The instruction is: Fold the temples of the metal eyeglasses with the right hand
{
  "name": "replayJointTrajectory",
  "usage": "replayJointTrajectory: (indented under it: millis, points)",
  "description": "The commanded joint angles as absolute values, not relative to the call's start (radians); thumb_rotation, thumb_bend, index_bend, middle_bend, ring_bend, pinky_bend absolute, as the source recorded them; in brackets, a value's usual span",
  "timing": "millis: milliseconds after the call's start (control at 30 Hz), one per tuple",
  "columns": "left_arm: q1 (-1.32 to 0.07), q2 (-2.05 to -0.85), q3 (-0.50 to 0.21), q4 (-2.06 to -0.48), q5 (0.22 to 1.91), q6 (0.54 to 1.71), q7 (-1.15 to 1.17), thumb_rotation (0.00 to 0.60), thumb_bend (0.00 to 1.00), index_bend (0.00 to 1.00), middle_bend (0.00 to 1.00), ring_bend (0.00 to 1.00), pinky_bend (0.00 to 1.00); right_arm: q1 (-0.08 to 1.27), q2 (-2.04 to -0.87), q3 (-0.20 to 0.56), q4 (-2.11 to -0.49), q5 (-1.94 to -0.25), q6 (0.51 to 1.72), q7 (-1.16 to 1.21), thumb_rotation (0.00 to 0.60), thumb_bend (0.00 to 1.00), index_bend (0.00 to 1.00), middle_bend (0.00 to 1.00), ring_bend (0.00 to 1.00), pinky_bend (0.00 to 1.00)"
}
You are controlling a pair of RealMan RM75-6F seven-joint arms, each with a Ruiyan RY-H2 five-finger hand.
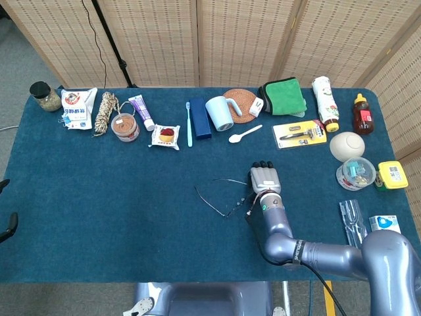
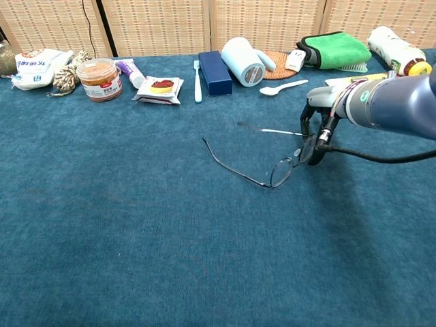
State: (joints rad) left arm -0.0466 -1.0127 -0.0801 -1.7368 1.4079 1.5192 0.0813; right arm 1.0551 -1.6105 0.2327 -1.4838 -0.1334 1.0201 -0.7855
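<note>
The metal eyeglasses (image 1: 227, 205) (image 2: 279, 170) lie mid-table with thin dark wire rims. Their left temple (image 2: 231, 163) stretches out over the cloth toward the left. The right temple (image 2: 269, 130) lies nearly level, pointing left on the far side of the frame. My right hand (image 1: 264, 181) (image 2: 319, 126) is at the right end of the frame, fingers curled down around the hinge area and gripping it there. The lens nearest the hand is partly hidden behind the fingers. My left hand is just seen at the left edge of the head view.
Along the far edge stand a blue case (image 2: 216, 72), a pale mug (image 2: 243, 61), a white spoon (image 2: 283, 86), a green cloth (image 2: 334, 49), a toothbrush (image 2: 197, 80) and a jar (image 2: 99, 79). More small items line the right edge (image 1: 355, 172).
</note>
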Motion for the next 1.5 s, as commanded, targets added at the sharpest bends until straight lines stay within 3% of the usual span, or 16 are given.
replayJointTrajectory:
  millis: [33,233,667,1167,1500]
  points:
    - [-0.047,-1.013,-0.08,-1.737,1.408,1.519,0.082,0.56,0.45,0.13,0.0,0.01,0.0,1.053,-1.613,0.233,-1.482,-0.136,1.022,-0.787,0.6,0.14,0.55,0.15,0.0,0.0]
    - [-0.048,-1.013,-0.08,-1.737,1.406,1.515,0.085,0.56,0.45,0.13,0.0,0.01,0.0,1.052,-1.61,0.233,-1.488,-0.128,1.02,-0.799,0.6,0.14,0.51,0.13,0.0,0.0]
    - [-0.051,-1.015,-0.08,-1.733,1.41,1.512,0.071,0.56,0.45,0.13,0.0,0.01,0.0,1.087,-1.579,0.243,-1.567,-0.042,1.068,-0.885,0.6,0.14,0.29,0.04,0.0,0.0]
    - [-0.045,-1.013,-0.075,-1.721,1.412,1.513,0.046,0.562,0.45,0.13,0.0,0.01,0.0,1.074,-1.626,0.246,-1.621,-0.092,1.189,-0.866,0.6,0.14,0.33,0.04,0.0,0.0]
    - [-0.038,-1.009,-0.073,-1.712,1.407,1.516,0.032,0.561,0.46,0.13,0.0,0.01,0.0,1.037,-1.695,0.221,-1.574,-0.213,1.241,-0.819,0.6,0.14,0.36,0.06,0.0,0.0]
